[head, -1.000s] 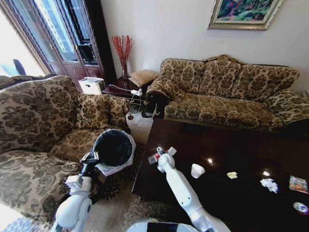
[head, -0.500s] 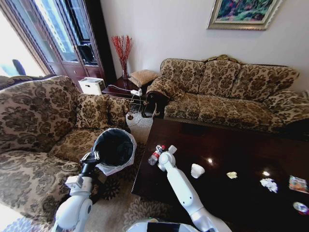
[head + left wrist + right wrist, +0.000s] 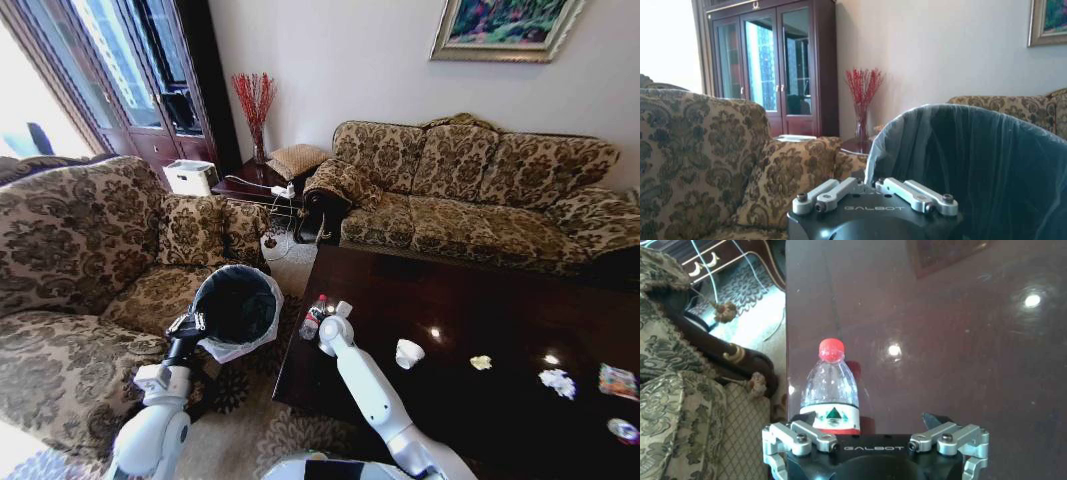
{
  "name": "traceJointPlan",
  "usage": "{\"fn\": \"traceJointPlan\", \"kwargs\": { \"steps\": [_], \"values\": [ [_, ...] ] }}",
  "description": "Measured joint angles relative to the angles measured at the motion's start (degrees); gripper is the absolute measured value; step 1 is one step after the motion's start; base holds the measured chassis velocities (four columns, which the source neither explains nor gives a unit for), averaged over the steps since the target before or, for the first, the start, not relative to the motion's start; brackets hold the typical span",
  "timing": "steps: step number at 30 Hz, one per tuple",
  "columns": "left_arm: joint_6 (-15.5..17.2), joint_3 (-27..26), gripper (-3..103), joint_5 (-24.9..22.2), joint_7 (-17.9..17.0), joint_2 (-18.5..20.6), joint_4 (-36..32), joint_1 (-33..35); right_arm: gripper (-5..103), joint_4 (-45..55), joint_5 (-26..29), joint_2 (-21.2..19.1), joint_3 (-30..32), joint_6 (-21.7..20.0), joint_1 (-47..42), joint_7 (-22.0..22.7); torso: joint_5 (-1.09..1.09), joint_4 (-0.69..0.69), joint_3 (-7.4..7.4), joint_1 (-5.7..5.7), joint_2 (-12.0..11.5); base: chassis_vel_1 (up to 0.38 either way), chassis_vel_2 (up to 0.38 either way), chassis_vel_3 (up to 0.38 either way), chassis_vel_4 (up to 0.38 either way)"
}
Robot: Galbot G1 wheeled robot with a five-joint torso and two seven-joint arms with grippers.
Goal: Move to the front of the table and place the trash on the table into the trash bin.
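- Bottle (image 3: 313, 317), clear plastic with a red cap, is on the tabletop (image 3: 470, 410) near its left edge; the right wrist view shows the bottle (image 3: 831, 392) close to one finger, the tool (image 3: 875, 437) open and not yet grasping it.
- Step in hand, as judged: picking up the first piece of trash from the tabletop for the trash bin (image 3: 236, 308), which stands on the floor just off the left edge, between the tabletop and the armchair (image 3: 80, 270).
- Left tool (image 3: 187, 323) rests at the bin's near rim; the left wrist view shows its fingers (image 3: 829, 194) closed together, hard against the bag-lined wall of the bin (image 3: 973, 165).
- Next move calls for closing the right tool on the bottle before bringing it over the bin's mouth; the bin's opening is tilted toward the robot, which should favour the drop.
- Remaining trash on the tabletop: crumpled white paper (image 3: 408, 352) near the middle, a yellowish scrap (image 3: 481, 362) beside it, another white paper bit (image 3: 557, 381) further right, and snack wrappers (image 3: 618, 381) at the right edge.
- Possible obstruction: the left arm beside the bin narrows the approach; the plastic liner folded over the rim may catch the bottle.
- Surroundings: a patterned sofa (image 3: 480, 190) behind the far edge, a side table (image 3: 255, 185) with red twigs in a vase (image 3: 255, 110).
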Motion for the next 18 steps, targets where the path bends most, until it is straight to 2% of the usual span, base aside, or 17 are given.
{"fn": "traceJointPlan", "kwargs": {
  "steps": [1,2,4,7,10,12,15,17,18],
  "values": [
    [0.0,0.03,3,0.0,-0.01,-0.03,0.04,-0.01,100,-0.16,0.0,0.01,0.11,-0.16,0.02,-0.52,0.0,0.0,0.0,0.0,0.0,0.0,0.0,0.0,0.0],
    [-0.01,0.35,3,0.0,0.0,-0.24,0.28,-0.13,100,-1.26,-0.64,0.38,1.42,-2.58,0.04,-6.1,-0.01,0.0,0.01,0.0,0.0,0.0,0.0,0.0,0.0],
    [-0.02,0.62,3,0.01,0.02,-0.33,0.33,-0.29,100,-2.29,-1.62,1.15,2.07,-4.72,0.23,-8.81,0.0,-0.01,0.01,0.01,-0.01,0.0,0.0,0.0,0.0],
    [-0.02,0.55,3,-0.11,0.01,-0.13,0.08,-0.31,101,-2.79,-2.67,1.38,1.92,-4.98,0.45,-8.74,-0.01,0.0,0.01,0.01,-0.01,0.0,0.0,0.0,0.0],
    [-0.03,0.11,3,-0.67,0.0,0.22,-0.33,-0.32,86,-2.8,-3.28,1.36,1.37,-5.12,0.3,-8.5,0.0,0.0,0.01,0.01,0.0,0.0,0.0,0.0,0.0],
    [-0.03,-0.01,3,-0.84,-0.02,0.29,-0.41,-0.31,86,-2.8,-3.56,1.2,1.2,-5.12,0.2,-8.43,0.0,0.01,0.01,0.01,0.0,0.0,0.0,0.0,0.0],
    [-0.03,-0.05,3,-0.99,-0.09,0.34,-0.41,-0.42,70,-2.46,-3.64,0.56,1.08,-5.17,0.08,-7.91,-0.01,0.0,0.01,0.01,0.0,0.0,0.0,0.0,0.0],
    [-0.03,-0.05,3,-0.99,-0.09,0.34,-0.41,-0.42,70,-2.46,-3.64,0.56,1.08,-5.17,0.08,-7.91,-0.01,0.0,0.01,0.01,0.0,0.0,0.0,0.0,0.0],
    [-0.04,0.01,3,-1.01,-0.13,0.32,-0.42,-0.51,65,-2.17,-3.57,0.32,0.94,-5.22,-0.04,-7.74,0.0,-0.01,0.01,0.01,-0.01,0.0,0.0,0.0,0.0]
  ]
}}
